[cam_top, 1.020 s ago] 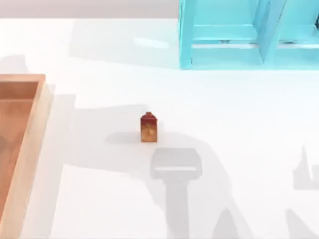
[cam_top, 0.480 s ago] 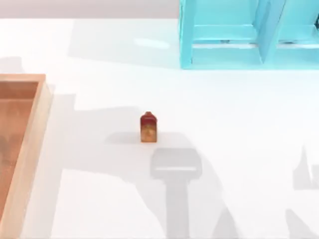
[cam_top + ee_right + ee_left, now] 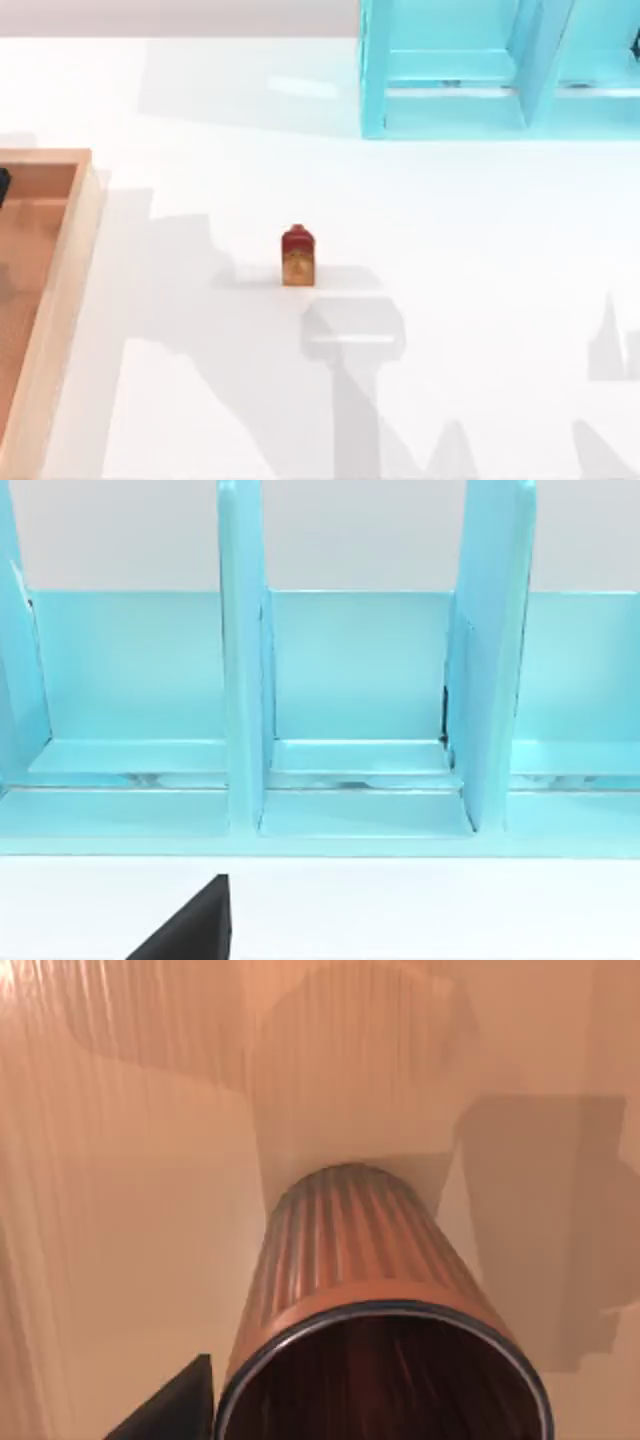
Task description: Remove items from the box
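Observation:
The tiny amber bottle (image 3: 297, 256) with a dark red cap stands upright on the white table, outside the box and to its right. The box (image 3: 62, 290), a shallow wooden tray, lies at the table's left edge. In the left wrist view the dark brown ribbed cup (image 3: 360, 1260) rests on the box floor (image 3: 120, 1210), very close, with its open mouth toward the camera. My left gripper (image 3: 172, 1412) hangs right over the cup, and a dark bit of it (image 3: 3, 186) shows above the box. My right gripper (image 3: 190, 925) is parked facing the shelf.
A teal-blue shelf unit (image 3: 500, 70) with upright dividers (image 3: 243, 680) stands at the back right of the table. Arm shadows fall across the white table in front of the bottle. Bare white table lies between the box and the shelf.
A dark part of my left gripper has come into the top view at the left edge, above the box. The arm shadows have shifted. The bottle has not moved.

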`<control>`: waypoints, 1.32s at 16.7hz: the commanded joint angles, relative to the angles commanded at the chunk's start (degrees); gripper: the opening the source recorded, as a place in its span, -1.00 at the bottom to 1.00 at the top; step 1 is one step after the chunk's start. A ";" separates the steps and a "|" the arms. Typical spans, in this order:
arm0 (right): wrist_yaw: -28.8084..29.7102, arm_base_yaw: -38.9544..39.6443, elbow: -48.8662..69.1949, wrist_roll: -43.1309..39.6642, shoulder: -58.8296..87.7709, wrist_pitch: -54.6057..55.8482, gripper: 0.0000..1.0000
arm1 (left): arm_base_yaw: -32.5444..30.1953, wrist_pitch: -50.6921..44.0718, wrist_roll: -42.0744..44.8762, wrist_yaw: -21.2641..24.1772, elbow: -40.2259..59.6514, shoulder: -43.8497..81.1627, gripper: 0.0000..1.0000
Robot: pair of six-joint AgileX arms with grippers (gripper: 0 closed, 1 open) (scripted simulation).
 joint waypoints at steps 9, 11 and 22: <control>0.00 0.00 0.00 0.00 0.00 0.00 1.00 | 0.09 4.23 0.09 0.01 -3.53 0.69 0.70; 0.00 0.00 0.00 0.00 0.00 0.00 1.00 | 0.09 4.23 0.09 0.01 -3.53 0.69 0.40; 0.00 0.00 0.00 0.00 0.00 0.00 1.00 | 0.09 4.23 0.09 0.01 -3.53 0.69 -1.00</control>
